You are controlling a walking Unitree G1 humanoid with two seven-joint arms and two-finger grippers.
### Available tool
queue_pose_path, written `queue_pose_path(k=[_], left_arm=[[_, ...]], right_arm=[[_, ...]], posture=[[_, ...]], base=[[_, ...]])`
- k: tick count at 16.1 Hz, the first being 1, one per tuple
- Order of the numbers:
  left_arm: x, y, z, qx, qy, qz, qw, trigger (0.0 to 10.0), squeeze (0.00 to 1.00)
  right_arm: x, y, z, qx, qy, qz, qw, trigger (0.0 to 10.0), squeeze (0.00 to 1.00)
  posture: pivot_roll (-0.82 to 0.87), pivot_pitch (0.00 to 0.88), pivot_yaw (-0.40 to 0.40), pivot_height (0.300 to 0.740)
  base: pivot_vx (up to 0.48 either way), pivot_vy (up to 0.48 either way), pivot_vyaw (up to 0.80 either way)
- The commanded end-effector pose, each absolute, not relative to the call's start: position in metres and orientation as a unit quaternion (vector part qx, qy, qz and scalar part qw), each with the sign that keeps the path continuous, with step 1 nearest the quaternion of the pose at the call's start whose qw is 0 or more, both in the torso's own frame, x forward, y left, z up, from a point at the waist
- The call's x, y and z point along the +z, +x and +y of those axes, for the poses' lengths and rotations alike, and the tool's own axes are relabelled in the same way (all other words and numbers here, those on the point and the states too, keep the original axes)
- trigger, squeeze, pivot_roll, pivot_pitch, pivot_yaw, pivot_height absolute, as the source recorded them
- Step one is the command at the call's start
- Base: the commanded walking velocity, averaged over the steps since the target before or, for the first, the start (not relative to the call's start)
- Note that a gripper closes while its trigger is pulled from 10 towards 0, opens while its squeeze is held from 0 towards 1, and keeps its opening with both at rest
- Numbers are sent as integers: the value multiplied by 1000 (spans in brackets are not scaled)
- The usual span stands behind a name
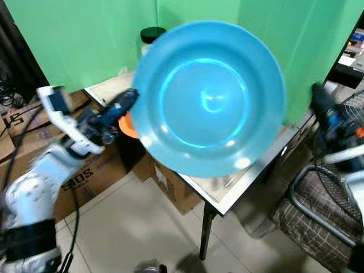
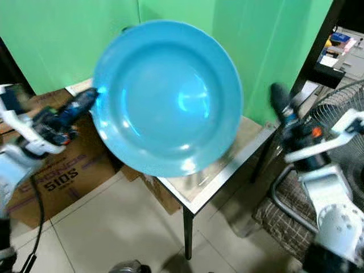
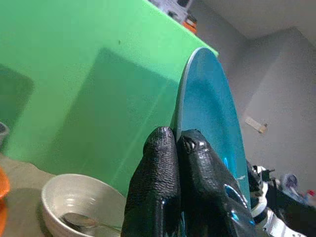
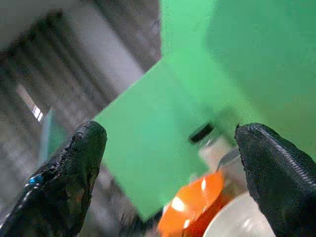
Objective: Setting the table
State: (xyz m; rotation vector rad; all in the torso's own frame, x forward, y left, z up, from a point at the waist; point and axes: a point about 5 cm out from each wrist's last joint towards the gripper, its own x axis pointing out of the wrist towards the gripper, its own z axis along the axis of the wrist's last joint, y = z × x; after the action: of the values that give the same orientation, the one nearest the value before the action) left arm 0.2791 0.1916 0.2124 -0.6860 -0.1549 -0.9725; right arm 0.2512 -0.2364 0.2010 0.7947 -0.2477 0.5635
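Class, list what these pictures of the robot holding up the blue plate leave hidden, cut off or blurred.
1. Most of the table: head views, covered by the blue plate that the left hand pinches by its rim.
2. White bowl: left wrist view, cut off by the bottom edge; a spoon is visible inside it.
3. Orange dish and jar: right wrist view, blurred.
4. Right hand: open, holding nothing.
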Motion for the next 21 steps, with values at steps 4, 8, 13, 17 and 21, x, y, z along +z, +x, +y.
queue_pose_path(k=[4,8,13,17,21], left_arm=[[203,293,174,-492,-307,-49,813,0,0],[198,294,179,-488,-296,-48,820,0,0],[194,278,207,-453,-268,-45,849,0,0],[194,282,199,-459,-266,-44,847,0,0],[195,286,191,-474,-267,-42,838,0,0]], right_arm=[[202,241,-217,337,321,-80,881,10000,0],[195,249,-229,282,306,-77,906,10000,0],[202,264,-263,175,392,-150,891,10000,0],[196,251,-220,323,340,-82,879,10000,0],[186,243,-207,357,291,-38,887,10000,0]], posture=[[-18,0,82,740],[-14,0,78,740],[19,0,55,740],[26,0,51,740],[13,0,64,740]], base=[[0,0,0],[0,0,0],[0,0,0],[0,0,0],[0,0,0]])
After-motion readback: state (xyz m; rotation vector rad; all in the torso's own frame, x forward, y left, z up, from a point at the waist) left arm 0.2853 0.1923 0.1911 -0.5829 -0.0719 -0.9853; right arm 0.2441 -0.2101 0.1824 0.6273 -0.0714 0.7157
